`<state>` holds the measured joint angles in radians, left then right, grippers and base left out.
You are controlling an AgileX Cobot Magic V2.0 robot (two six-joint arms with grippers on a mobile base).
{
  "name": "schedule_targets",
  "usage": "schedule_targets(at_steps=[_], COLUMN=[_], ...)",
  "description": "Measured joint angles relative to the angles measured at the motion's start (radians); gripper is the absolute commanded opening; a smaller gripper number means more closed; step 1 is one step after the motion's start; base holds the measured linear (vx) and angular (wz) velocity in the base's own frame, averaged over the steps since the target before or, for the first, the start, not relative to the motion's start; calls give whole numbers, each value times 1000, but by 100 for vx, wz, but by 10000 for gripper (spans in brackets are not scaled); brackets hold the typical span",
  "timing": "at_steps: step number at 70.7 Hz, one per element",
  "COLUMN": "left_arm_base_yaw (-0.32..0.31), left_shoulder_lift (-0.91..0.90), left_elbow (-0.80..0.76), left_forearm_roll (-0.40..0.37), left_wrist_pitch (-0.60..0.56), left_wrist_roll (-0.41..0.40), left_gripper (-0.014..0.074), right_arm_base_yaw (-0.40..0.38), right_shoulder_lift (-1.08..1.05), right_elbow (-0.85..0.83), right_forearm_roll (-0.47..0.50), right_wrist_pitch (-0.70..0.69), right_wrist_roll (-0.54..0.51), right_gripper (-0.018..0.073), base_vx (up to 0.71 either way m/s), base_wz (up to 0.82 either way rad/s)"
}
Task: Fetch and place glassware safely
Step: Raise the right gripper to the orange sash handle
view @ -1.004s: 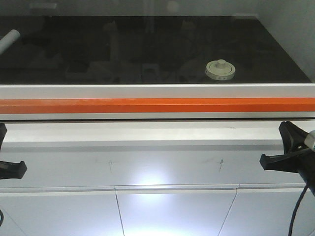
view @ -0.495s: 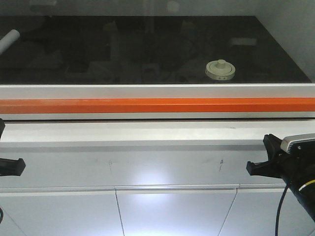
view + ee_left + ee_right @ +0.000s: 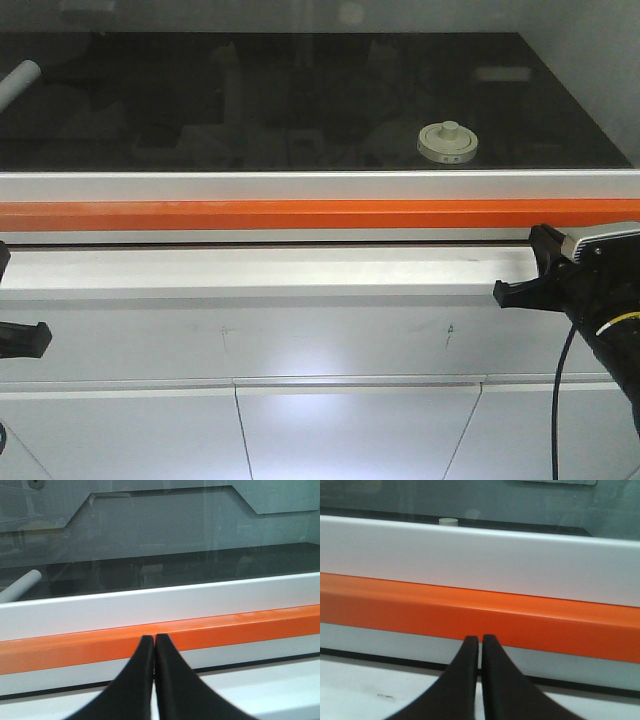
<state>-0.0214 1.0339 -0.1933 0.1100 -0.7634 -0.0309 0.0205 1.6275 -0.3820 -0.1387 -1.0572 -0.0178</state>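
Fingers (image 3: 142, 675) of the left gripper (image 3: 154, 639) are pressed tip to tip, the right gripper (image 3: 480, 639) likewise, both empty.
The smooth, black, tapering blades face a glossy orange rail (image 3: 530, 617). Beyond it, well apart, the cream-lidded glass jar (image 3: 446, 142) sits on the dark worktop (image 3: 300, 100).

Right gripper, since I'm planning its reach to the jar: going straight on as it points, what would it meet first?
Probably the orange bar, dead ahead of the right gripper in its wrist view; depth unclear.
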Motion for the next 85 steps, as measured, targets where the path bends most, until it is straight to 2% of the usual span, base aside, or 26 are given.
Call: schedule_targets(at_steps=[44, 67, 85], left_arm_base_yaw=[0, 0, 0], left_shoulder_lift=[0, 0, 0], left_elbow=[0, 0, 0], left_forearm_roll=[0, 0, 0], left_wrist_pitch=[0, 0, 0], left_wrist_roll=[0, 0, 0], left_gripper=[-7, -7, -7], right_arm_base_yaw=[0, 0, 0], right_shoulder_lift=[29, 141, 180], right_elbow=[-18, -19, -23], right_forearm_roll=[-23, -23, -3], right_wrist_pitch=[90, -60, -113], right_wrist_roll=[30, 30, 30], right_gripper=[-1, -1, -1], base_vx=[0, 0, 0], base_wz=[0, 0, 0])
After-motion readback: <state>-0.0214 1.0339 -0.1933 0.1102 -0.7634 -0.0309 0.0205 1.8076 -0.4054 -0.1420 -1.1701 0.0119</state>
